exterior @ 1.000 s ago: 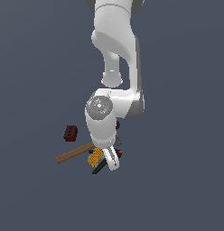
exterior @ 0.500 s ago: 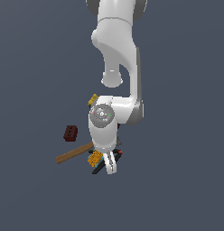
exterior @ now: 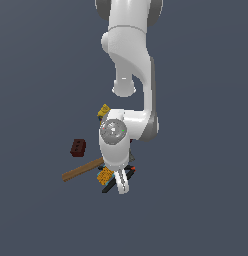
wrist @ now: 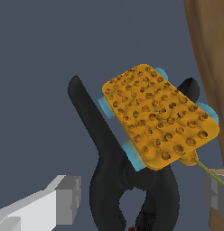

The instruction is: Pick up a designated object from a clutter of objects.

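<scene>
The robot's grey-fingered gripper [wrist: 141, 198] stands open around the black Y-shaped spring clamp [wrist: 109, 167]. An orange studded block with teal edges [wrist: 159, 118] lies over one clamp arm.

The black Y-shaped clamp [wrist: 132, 180] looks like smooth, dull plastic, the orange bumpy block with blue edges [wrist: 161, 117] looks rough and dotted, and the long brown hammer handle [exterior: 82, 170] looks like plain wood.

The orange gridded block [wrist: 160, 118] lies across the black spring clamp [wrist: 114, 167], covering one handle. The wooden hammer handle [wrist: 207, 67] crowds just beside the block. The clamp's other handle stands free against bare floor.
</scene>
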`<action>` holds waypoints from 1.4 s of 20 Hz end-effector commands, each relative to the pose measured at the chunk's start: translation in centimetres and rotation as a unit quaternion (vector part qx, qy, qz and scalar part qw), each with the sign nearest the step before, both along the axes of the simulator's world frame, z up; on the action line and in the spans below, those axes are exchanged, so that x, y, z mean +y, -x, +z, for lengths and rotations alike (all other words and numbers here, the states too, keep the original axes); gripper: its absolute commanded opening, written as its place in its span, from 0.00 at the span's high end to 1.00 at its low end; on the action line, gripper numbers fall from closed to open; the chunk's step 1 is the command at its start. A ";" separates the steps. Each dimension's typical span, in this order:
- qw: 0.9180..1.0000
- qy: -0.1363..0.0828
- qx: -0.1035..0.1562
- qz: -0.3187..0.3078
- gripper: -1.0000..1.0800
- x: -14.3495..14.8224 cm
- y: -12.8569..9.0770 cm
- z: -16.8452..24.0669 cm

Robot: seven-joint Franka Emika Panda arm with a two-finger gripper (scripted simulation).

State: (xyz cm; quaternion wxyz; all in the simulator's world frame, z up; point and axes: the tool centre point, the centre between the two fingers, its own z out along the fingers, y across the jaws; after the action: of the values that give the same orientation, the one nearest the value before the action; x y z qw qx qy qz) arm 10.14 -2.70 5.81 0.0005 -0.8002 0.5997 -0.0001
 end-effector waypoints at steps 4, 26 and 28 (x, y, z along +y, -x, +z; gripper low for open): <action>1.000 0.000 0.001 -0.001 0.04 0.0 0.1 -2.8; 1.000 -0.001 -0.002 -0.002 1.00 0.1 0.0 -2.6; 1.000 -0.001 -0.002 -0.002 1.00 0.0 0.2 -2.0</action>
State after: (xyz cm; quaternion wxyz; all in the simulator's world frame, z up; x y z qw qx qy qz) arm 9.94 -2.59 3.17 0.0015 -0.7995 0.6007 0.0006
